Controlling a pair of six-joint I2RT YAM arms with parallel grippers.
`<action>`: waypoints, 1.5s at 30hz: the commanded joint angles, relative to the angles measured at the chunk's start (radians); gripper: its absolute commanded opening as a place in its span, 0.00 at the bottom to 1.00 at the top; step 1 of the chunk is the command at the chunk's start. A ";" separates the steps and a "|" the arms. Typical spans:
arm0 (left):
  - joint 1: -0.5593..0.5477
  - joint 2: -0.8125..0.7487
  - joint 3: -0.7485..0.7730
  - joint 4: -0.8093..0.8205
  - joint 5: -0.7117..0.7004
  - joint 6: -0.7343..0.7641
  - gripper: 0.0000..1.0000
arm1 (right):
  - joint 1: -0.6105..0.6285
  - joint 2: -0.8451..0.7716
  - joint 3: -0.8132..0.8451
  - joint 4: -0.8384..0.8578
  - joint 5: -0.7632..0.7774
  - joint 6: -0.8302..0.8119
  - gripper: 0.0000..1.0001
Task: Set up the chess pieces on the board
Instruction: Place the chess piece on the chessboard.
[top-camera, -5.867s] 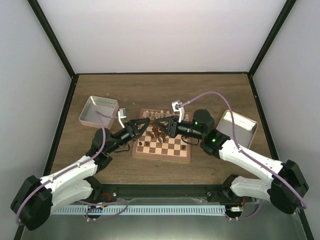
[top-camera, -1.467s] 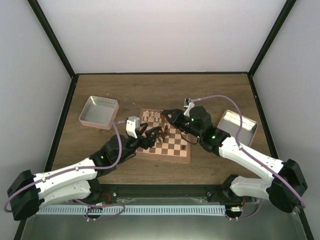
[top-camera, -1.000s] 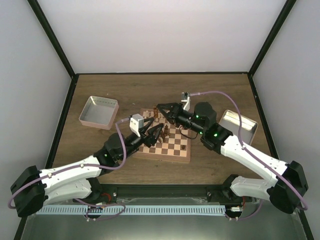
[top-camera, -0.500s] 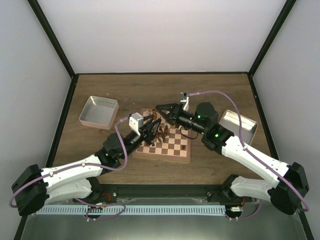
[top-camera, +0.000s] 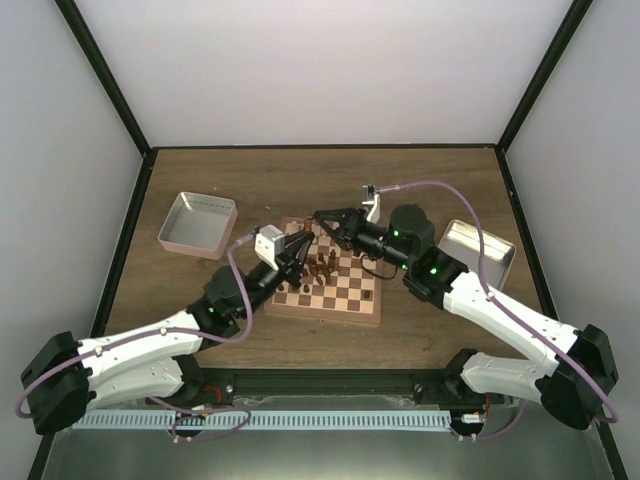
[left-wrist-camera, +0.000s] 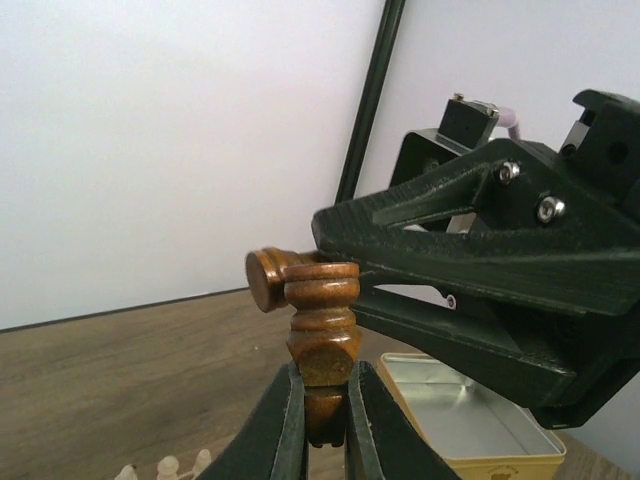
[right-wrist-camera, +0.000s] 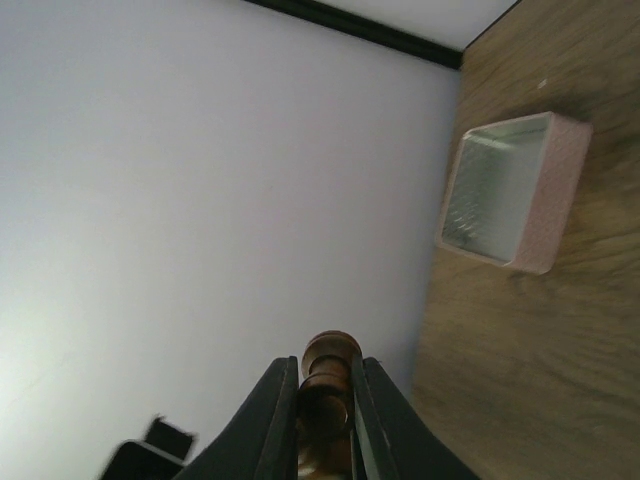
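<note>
Your left gripper (left-wrist-camera: 325, 415) is clamping one end of a dark brown piece (left-wrist-camera: 322, 335), its long axis pointing straight out past the fingertips. Your right gripper (right-wrist-camera: 325, 405) is pinching a second brown piece (right-wrist-camera: 328, 375) likewise. Both are crowding together over the board's (top-camera: 345, 300) far-left edge, with the pink tray (top-camera: 197, 220) and metal tray (top-camera: 490, 258) sitting well apart.

High rear overview; close, upturned wrist views, each showing a different tray (left-wrist-camera: 505, 466)

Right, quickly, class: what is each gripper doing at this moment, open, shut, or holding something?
Left gripper: shut on a dark brown chess piece.
Right gripper: shut on a dark brown piece.
</note>
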 joint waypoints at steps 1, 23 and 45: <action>0.002 -0.061 -0.011 -0.101 -0.053 -0.026 0.04 | -0.004 -0.013 0.057 -0.115 0.116 -0.176 0.07; 0.066 -0.115 0.062 -0.633 -0.218 -0.193 0.04 | 0.197 0.123 0.151 -1.013 0.472 -0.690 0.06; 0.128 -0.116 0.050 -0.639 -0.131 -0.219 0.04 | 0.249 0.163 -0.100 -0.856 0.617 -0.397 0.06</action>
